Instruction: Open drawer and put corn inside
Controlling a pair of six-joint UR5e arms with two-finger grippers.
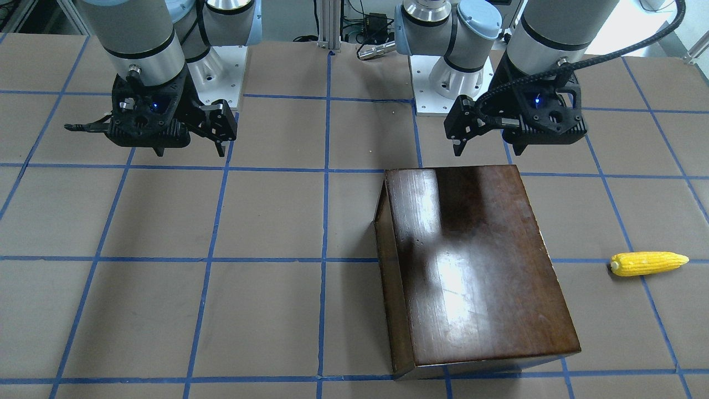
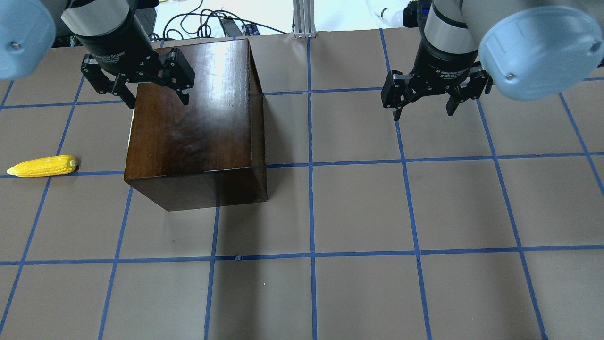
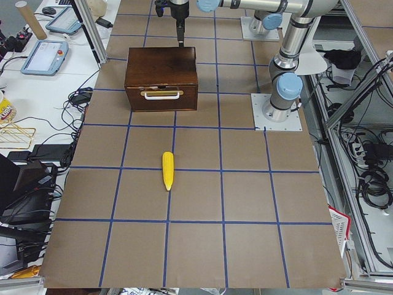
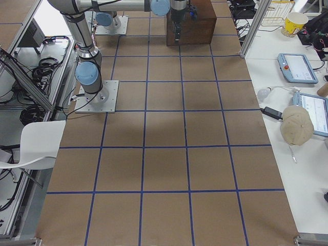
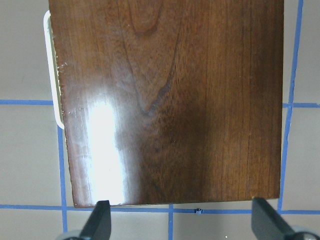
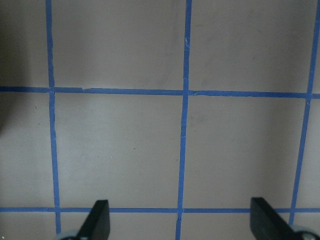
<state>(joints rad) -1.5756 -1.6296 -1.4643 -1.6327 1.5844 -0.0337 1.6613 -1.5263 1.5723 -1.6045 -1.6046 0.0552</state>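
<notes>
The glossy dark-brown box (image 2: 198,123) stands on the table with its drawer (image 3: 162,97) shut. The drawer's front with a white handle faces the robot's left side. The yellow corn (image 2: 42,166) lies on the table in front of that drawer face, well apart from it; it also shows in the front view (image 1: 648,263) and the left view (image 3: 167,170). My left gripper (image 2: 157,101) is open and empty above the box's edge nearest the robot's bases; its wrist view shows the box top (image 5: 170,100). My right gripper (image 2: 424,113) is open and empty over bare table.
The table is brown with a blue tape grid. The two arm bases (image 1: 443,83) stand at the robot's edge of the table. A bench beyond the table's edge opposite the arm bases holds tablets (image 4: 297,66), a cap (image 4: 297,130) and a cup.
</notes>
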